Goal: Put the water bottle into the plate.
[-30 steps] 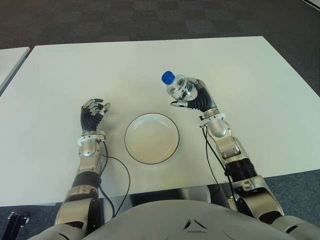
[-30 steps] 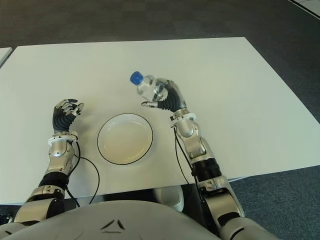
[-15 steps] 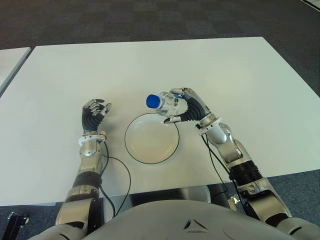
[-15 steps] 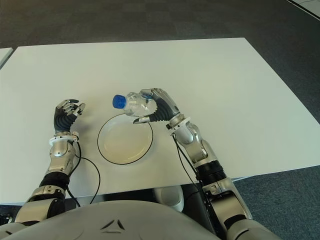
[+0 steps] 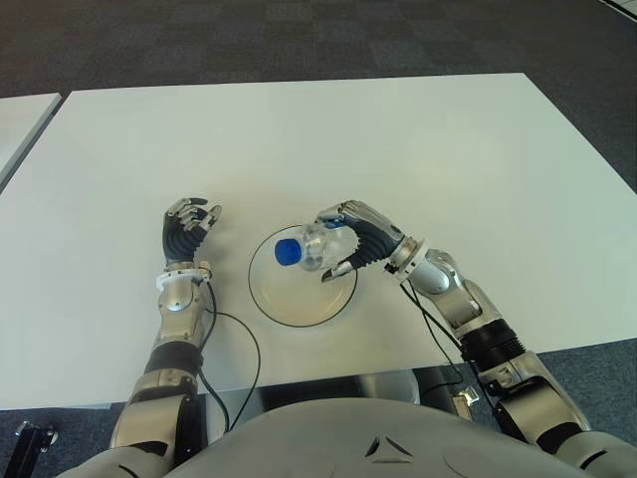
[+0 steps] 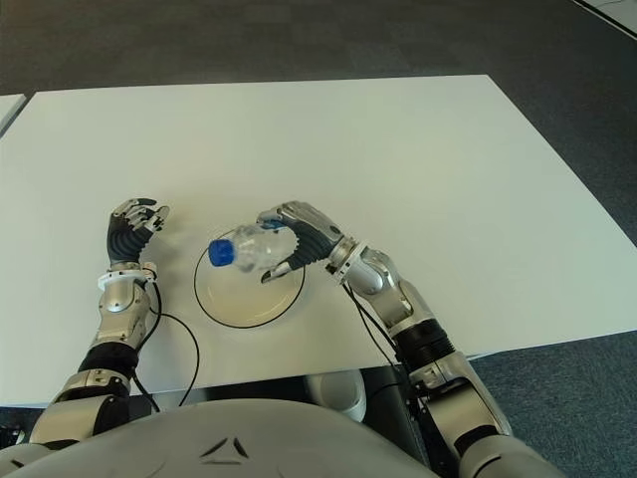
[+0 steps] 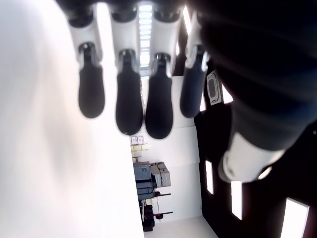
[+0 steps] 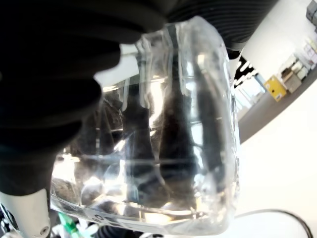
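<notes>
Bare white table all round the plate, left hand just beside its left rim

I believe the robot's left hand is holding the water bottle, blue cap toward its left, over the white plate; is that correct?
Not quite: the right hand holds the water bottle, as the left eye view shows. The bottle does lie tilted over the white plate with its blue cap toward the robot's left. The left hand shows left of the plate, holding nothing.
</notes>
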Motion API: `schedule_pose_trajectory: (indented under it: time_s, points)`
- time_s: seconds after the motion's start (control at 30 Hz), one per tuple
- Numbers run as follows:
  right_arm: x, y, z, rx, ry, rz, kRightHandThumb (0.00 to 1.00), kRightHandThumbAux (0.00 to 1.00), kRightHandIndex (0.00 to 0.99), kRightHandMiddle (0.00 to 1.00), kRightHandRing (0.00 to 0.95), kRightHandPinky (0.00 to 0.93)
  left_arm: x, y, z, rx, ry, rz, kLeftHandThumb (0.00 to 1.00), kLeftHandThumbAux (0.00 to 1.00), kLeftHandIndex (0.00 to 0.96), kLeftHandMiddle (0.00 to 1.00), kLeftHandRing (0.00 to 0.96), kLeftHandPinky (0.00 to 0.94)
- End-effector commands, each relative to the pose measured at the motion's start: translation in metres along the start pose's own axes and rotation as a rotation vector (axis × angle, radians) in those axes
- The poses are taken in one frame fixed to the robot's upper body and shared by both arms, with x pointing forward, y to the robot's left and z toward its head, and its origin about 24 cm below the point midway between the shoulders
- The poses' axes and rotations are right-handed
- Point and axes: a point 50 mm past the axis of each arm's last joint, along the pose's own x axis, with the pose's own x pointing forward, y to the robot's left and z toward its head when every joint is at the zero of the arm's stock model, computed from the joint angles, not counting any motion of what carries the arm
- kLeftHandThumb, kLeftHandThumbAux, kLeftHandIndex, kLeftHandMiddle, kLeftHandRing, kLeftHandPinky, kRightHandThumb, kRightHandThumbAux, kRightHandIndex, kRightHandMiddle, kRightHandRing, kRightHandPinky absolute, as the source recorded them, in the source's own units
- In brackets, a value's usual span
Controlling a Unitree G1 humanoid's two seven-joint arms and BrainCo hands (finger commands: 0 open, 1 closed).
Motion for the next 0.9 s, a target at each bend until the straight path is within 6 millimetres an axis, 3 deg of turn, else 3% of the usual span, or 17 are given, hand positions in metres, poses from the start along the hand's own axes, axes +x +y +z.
schedule_pose_trajectory:
  time_s: [0.03, 0.3, 0.67, 0.9]
  points:
    - [0.006, 0.001, 0.003, -0.017, 0.008, 0.131, 0.71, 0.719, 0.439, 0.908, 0.908, 0.901, -0.002, -0.002, -0.003, -0.02, 0.021, -0.002, 0.707, 0.713, 0.433, 0.623, 0.594, 0.573]
    - [0.014, 0.012, 0.0, -0.08, 0.044, 0.273, 0.708, 0.72, 0.438, 0.924, 0.92, 0.91, -0.003, -0.002, -0.001, 0.001, -0.01, -0.009, 0.707, 0.713, 0.434, 0.622, 0.596, 0.576]
    - [0.018, 0.017, 0.001, -0.203, 0.029, 0.325, 0.707, 0.721, 0.438, 0.919, 0.909, 0.896, -0.003, -0.002, -0.001, -0.018, -0.002, -0.014, 0.707, 0.713, 0.434, 0.627, 0.603, 0.577]
    - [0.021, 0.019, 0.001, -0.239, 0.024, 0.338, 0.706, 0.72, 0.437, 0.841, 0.838, 0.814, -0.003, -0.002, -0.001, -0.026, 0.005, -0.008, 0.706, 0.713, 0.433, 0.622, 0.596, 0.568]
